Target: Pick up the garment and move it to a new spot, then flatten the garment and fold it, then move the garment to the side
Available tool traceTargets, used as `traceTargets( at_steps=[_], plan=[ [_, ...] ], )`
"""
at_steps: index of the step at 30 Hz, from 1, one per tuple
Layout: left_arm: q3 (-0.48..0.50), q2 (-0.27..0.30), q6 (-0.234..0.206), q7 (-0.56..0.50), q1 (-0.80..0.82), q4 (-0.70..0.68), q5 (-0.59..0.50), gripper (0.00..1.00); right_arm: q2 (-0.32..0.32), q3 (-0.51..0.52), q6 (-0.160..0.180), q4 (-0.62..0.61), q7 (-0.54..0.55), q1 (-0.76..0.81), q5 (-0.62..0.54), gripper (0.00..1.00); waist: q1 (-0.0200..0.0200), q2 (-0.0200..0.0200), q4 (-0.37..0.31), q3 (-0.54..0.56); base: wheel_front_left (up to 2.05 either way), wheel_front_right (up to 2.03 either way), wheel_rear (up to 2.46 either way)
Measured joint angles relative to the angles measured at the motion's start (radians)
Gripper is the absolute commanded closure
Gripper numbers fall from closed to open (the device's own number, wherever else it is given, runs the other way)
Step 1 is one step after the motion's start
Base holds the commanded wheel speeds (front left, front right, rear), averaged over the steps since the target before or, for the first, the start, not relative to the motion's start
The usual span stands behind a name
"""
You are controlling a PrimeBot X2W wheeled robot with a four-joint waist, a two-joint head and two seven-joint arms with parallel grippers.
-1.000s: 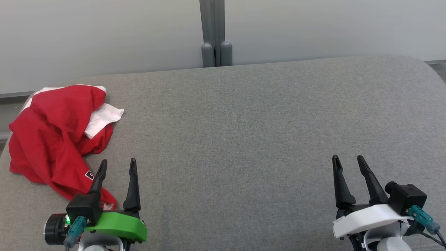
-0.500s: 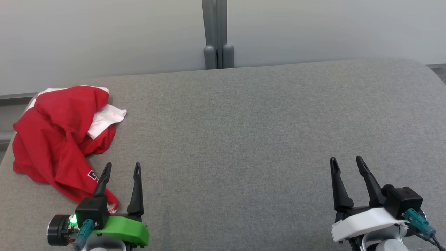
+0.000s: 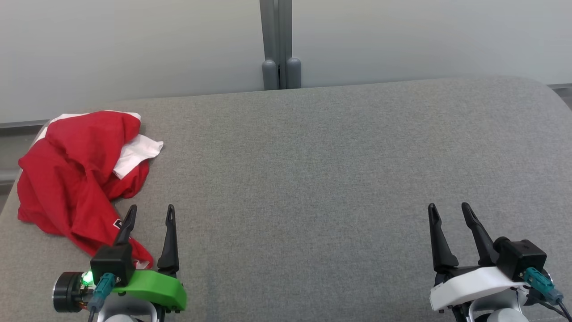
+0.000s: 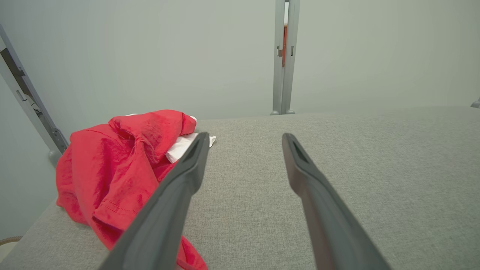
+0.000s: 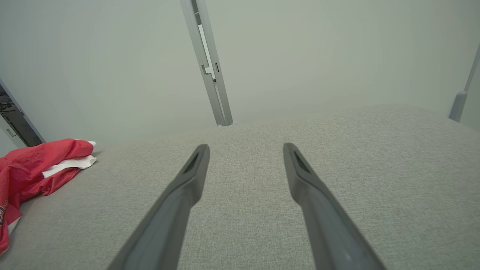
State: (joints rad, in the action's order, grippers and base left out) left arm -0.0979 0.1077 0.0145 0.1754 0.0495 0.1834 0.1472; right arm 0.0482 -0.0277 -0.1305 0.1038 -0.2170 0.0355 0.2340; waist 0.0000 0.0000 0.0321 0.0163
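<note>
A crumpled red garment (image 3: 73,179) with white parts lies bunched at the far left of the grey padded surface (image 3: 313,179). It also appears in the left wrist view as a red heap (image 4: 116,165), and at the left edge of the right wrist view (image 5: 33,168). My left gripper (image 3: 149,214) stands open at the lower left, just right of the garment's near hem, nothing between its fingers. Its left finger overlaps the hem in the head view. My right gripper (image 3: 448,212) stands open at the lower right over bare surface, far from the garment.
A pale wall with a grey vertical post (image 3: 279,44) runs behind the surface. The surface's left edge lies just beyond the garment, and its right end rounds off at the far right. Grey upholstery stretches between the two grippers.
The head view has shifted slightly, so the garment sits a little to the right in the picture. Both grippers stay open and nearly in place; nothing was grasped.
</note>
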Motion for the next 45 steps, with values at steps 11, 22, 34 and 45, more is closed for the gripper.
traceTargets(
  at_steps=[11, 22, 34, 45],
  plan=[
    [-0.004, 0.002, -0.012, -0.008, -0.017, -0.032, 0.016, 0.00, 0.000, 0.001, 0.000, -0.008, 0.022, 0.001, 0.001, 0.00, 0.0000, 0.0000, 0.005, -0.004, 0.00, 0.00, 0.00],
    [-0.004, 0.010, -0.023, -0.005, -0.019, -0.025, 0.024, 0.00, 0.000, -0.004, 0.000, -0.011, 0.026, 0.004, 0.002, 0.00, 0.0000, 0.0000, 0.011, -0.002, 0.00, 0.00, 0.00],
    [0.009, 0.025, -0.043, 0.007, -0.019, -0.008, 0.037, 0.00, 0.000, -0.019, 0.000, -0.012, 0.027, 0.006, 0.000, 0.00, 0.0000, 0.0000, 0.079, -0.009, 0.00, 0.00, 0.00],
    [0.034, 0.044, -0.064, 0.012, -0.023, -0.010, 0.052, 0.00, 0.000, -0.021, 0.000, -0.011, 0.028, 0.006, 0.000, 0.00, 0.0000, 0.0000, 0.200, -0.024, 0.00, 0.00, 0.00]
  ],
)
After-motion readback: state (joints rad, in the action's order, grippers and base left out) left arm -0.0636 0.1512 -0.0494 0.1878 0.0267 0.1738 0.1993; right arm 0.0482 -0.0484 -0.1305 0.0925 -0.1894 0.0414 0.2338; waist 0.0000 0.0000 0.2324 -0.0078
